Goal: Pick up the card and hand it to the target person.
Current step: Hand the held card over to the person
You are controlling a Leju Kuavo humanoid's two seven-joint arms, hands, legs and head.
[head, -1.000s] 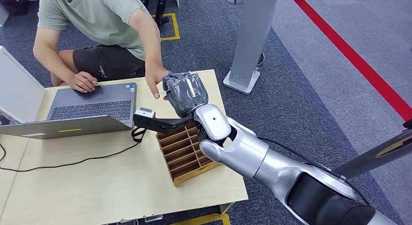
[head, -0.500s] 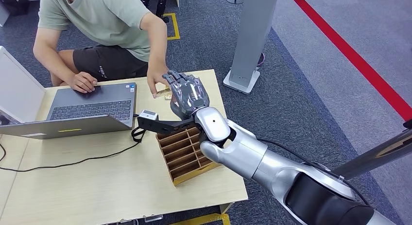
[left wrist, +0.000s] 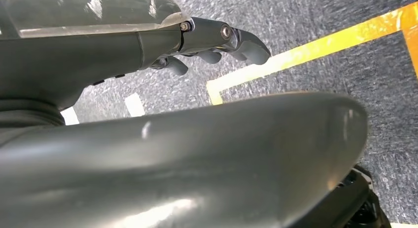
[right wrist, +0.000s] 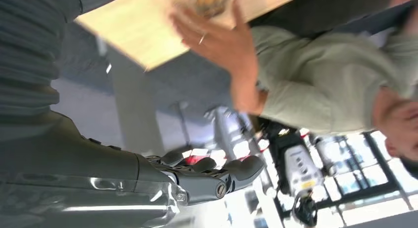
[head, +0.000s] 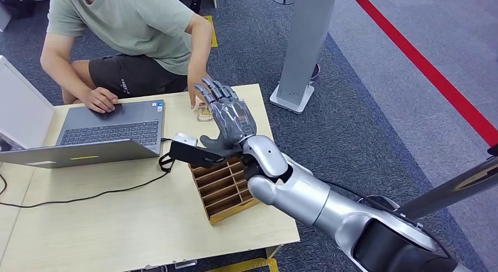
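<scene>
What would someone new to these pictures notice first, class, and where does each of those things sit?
First, the robot's silver right arm reaching across the wooden table, its right hand raised with fingers spread, holding nothing. Just beyond it, at the table's far edge, the person's hand is just beside the card. Next come the slotted wooden organizer under the forearm and the open laptop on the left.
</scene>
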